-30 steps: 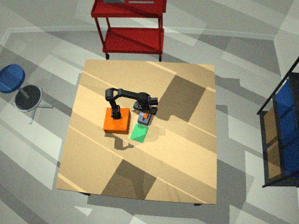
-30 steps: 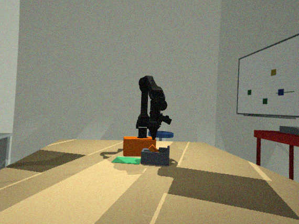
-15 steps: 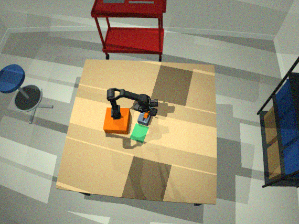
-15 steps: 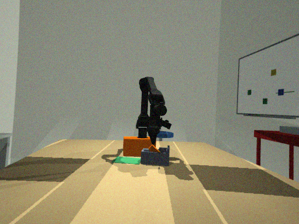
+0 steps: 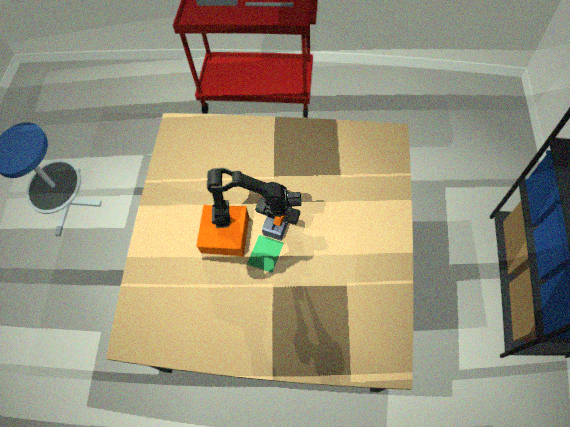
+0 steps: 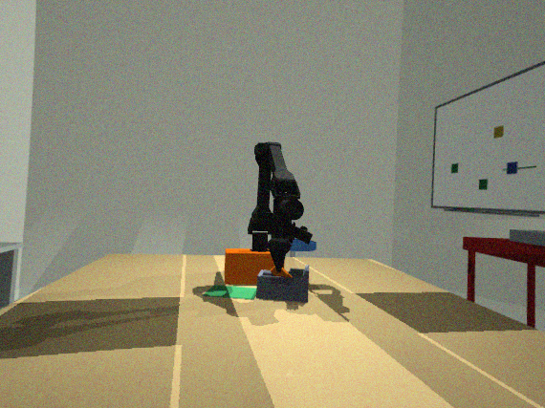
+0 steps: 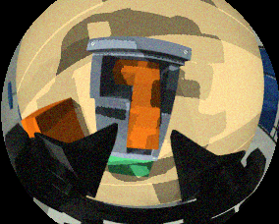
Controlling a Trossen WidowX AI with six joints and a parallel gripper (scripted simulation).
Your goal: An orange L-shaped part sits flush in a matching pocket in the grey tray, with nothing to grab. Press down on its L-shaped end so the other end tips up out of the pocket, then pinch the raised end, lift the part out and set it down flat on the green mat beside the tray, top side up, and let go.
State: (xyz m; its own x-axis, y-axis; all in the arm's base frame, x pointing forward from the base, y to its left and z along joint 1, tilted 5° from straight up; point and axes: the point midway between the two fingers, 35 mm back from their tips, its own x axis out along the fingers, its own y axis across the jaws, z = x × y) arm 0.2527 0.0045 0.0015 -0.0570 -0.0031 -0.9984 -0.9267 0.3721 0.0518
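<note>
Beyond the far edge of the table (image 5: 175,321) (image 6: 335,354) (image 7: 236,64) in the top view stands a red cart (image 5: 245,16) (image 6: 497,249); only the exterior view gives the whiteboard (image 6: 478,116). The arm rises from an orange block (image 5: 222,231) (image 6: 249,267) (image 7: 61,120), with the grey tray (image 5: 274,229) (image 6: 287,289) (image 7: 139,45) near it. From above, the wrist covers part of the tray; the wrist view looks down into it, where the orange part (image 5: 278,220) (image 6: 282,272) (image 7: 142,125) lies, its straight leg pointing toward the mat and its L-shaped end at the far side. The exterior view shows orange standing above the tray's rim, so the leg's end looks tipped up, though the coarse picture leaves the angle uncertain.

Over the tray, the gripper (image 5: 279,212) (image 6: 279,268) (image 7: 144,131) has its jaws apart, wider than the leg, with nothing gripped. The green mat (image 5: 266,253) (image 6: 231,292) (image 7: 130,166) lies flat just beyond the tray's near edge in the top view, well inside the table's edges.
</note>
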